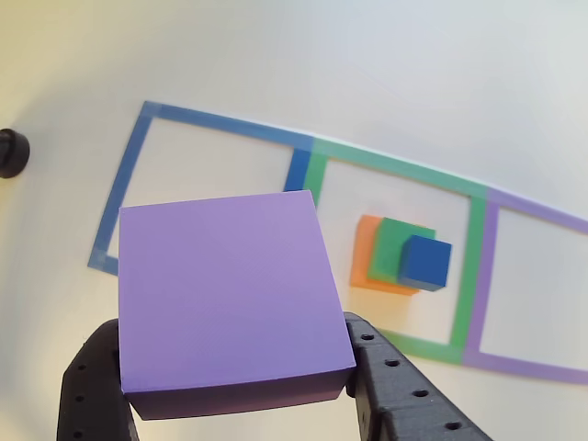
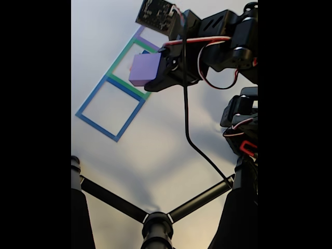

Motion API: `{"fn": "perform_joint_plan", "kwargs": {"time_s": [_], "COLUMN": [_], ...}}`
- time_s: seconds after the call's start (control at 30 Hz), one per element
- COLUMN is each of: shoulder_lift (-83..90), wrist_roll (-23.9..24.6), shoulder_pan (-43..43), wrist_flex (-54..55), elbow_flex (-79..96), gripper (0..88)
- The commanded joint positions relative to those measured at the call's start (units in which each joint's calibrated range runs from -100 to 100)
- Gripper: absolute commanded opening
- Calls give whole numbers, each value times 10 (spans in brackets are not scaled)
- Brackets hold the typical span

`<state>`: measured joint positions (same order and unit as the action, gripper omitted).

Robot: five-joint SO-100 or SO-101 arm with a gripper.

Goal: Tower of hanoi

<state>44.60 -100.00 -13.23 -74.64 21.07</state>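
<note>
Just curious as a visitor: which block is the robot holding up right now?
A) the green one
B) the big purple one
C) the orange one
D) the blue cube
B: the purple block sits clamped between the black jaws, while the orange block, green block and blue cube lie stacked inside the green taped square.

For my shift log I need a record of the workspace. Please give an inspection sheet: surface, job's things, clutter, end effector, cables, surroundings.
Surface: pale table with taped blue, green and purple square outlines.
Job's things: purple block held aloft; orange block, green block and blue cube stacked inside the green outline.
Clutter: small black object at the left edge of the other view.
End effector: end effector shut on the purple block.
Cables: black cable hanging from the arm.
Surroundings: black stand legs in the fixed view.
</note>
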Motion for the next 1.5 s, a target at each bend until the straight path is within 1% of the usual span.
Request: {"fn": "perform_joint_plan", "kwargs": {"time_s": [0.0,0.13,0.27,0.4,0.53,0.73,1.0,1.13,1.27,1.47], "shoulder_lift": [28,13,-17,-69,-129,-253,-370,-434,-471,-467], "wrist_roll": [0,0,0,0,0,0,0,0,0,0], "shoulder_pan": [-31,-45,-47,-47,-53,-61,-66,-63,-63,-85], "wrist_flex": [128,248,449,614,757,946,1080,1128,1140,1133], "elbow_flex": [116,210,339,420,468,491,501,488,471,486], "gripper": [137,136,136,137,138,139,141,142,143,142]}}
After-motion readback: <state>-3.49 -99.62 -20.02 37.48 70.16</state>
